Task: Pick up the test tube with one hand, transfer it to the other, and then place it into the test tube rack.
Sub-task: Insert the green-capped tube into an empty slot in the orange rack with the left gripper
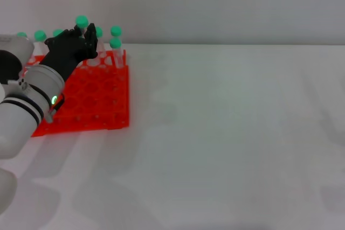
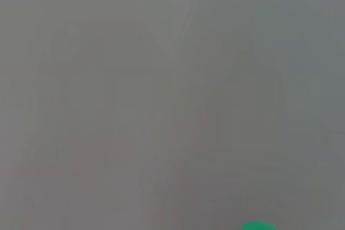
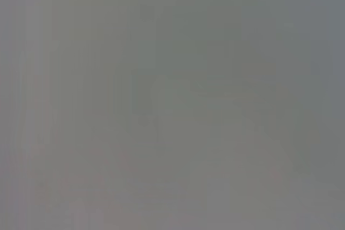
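My left hand [image 1: 75, 47] is over the far part of the test tube rack [image 1: 102, 100], which sits at the far left of the white table [image 1: 226, 133]. Its black fingers [image 1: 90, 36] are curled around the test tube [image 1: 82, 25], pinching it upright, so that the green cap pokes out above my knuckles. The tube's body is mostly hidden inside my grasp, so I cannot tell whether its tip has entered a hole or hangs just above the grid.

Other green-capped tubes [image 1: 115, 39] stand in the far rows of the rack, three just to the right of my hand and more showing to its left behind my white arm [image 1: 27, 106], where a small green light glows on the forearm.

My left wrist view is a grey blur with only a sliver of green cap [image 2: 257, 225] at its edge. My right hand is in none of the views, and its wrist view shows nothing I can make out.
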Controlling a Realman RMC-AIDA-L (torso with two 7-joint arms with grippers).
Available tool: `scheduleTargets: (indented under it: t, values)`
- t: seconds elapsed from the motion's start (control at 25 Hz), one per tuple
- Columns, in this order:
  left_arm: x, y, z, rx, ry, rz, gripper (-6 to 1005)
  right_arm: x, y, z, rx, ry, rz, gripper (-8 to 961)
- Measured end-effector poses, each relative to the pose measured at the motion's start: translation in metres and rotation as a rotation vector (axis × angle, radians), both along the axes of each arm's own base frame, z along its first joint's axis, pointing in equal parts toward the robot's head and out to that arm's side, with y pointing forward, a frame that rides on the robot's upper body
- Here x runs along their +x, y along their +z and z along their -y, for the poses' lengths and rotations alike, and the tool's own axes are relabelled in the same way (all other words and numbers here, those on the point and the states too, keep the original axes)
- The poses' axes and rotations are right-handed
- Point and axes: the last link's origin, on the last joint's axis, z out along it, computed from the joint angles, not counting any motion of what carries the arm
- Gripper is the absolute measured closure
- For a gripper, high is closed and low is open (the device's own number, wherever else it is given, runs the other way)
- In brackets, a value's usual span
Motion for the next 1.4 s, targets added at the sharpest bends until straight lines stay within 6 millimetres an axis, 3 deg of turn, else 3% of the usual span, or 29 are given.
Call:
scheduleTargets:
  t: [0.64,1.4]
  values:
    - [0.008,0.000,0.000,0.006,-0.024,0.018,785,0.003,-0.002,0.001,-0.007,-0.021,-0.007,116]
    - [-0.002,0.000,0.018,0.011,-0.013,0.060,781,0.006,-0.001,0.004,-0.007,-0.031,-0.005,116]
